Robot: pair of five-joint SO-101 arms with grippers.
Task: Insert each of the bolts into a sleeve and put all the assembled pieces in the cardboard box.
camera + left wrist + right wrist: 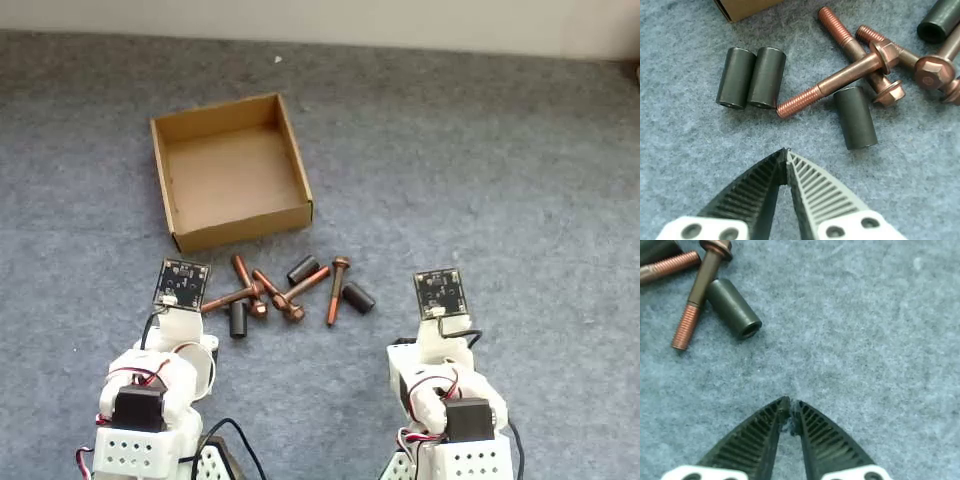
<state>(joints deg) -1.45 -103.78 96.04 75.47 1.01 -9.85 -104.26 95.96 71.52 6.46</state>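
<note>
Your left gripper [786, 152] and right gripper [790, 402] were closed, empty; bolts [336, 292] and sleeves [358, 297] lay beside the cardboard box [240, 228].

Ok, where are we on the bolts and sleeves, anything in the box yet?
Done: nothing yet. The cardboard box is empty, and the bolts and sleeves lie loose on the carpet, none joined. In hand: nothing; the left gripper and right gripper are both shut and empty. Left: every insertion, then boxing each assembled piece.
</note>
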